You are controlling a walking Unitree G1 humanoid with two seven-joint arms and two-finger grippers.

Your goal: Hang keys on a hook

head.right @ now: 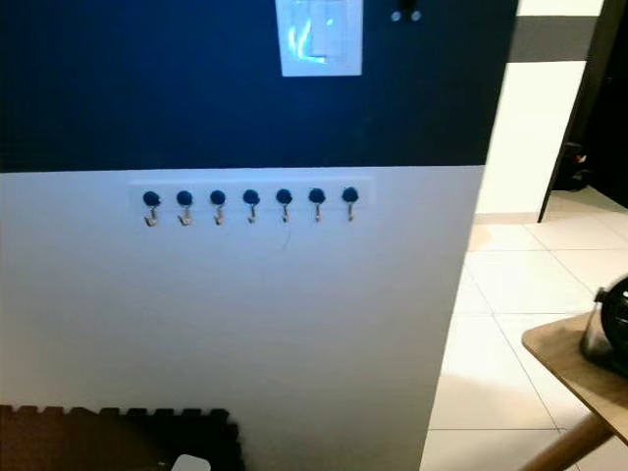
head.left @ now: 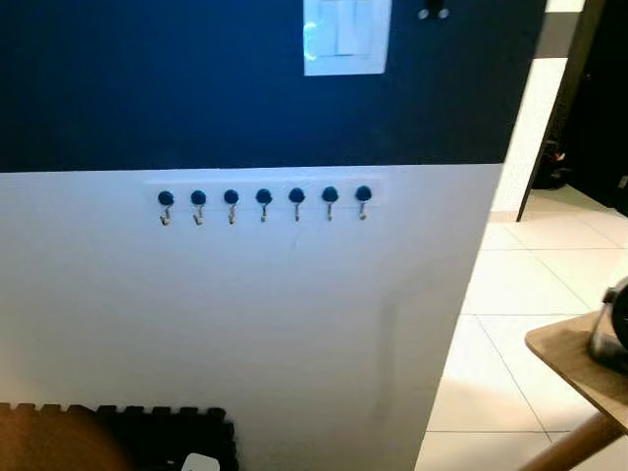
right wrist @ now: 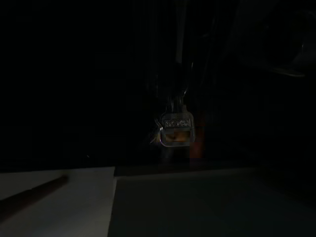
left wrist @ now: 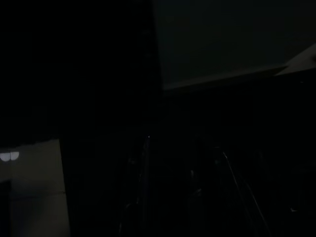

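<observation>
A row of several small metal hooks with blue knobs (head.left: 263, 203) runs along the white lower part of a wall, just under its dark blue upper part. No keys hang on any of them. In the very dark right wrist view a bunch of keys with a clear tag (right wrist: 175, 131) dangles in the air from my right gripper (right wrist: 178, 98), above a pale floor. The left wrist view is almost black; my left gripper (left wrist: 182, 182) hangs idle and shows as faint outlines.
A white light switch panel (head.left: 345, 37) sits on the blue wall above the hooks. A black foam mat (head.left: 167, 437) lies at the wall's foot. To the right are tiled floor (head.left: 520, 294) and a wooden table (head.left: 574, 358) bearing a dark round object (head.left: 613, 334).
</observation>
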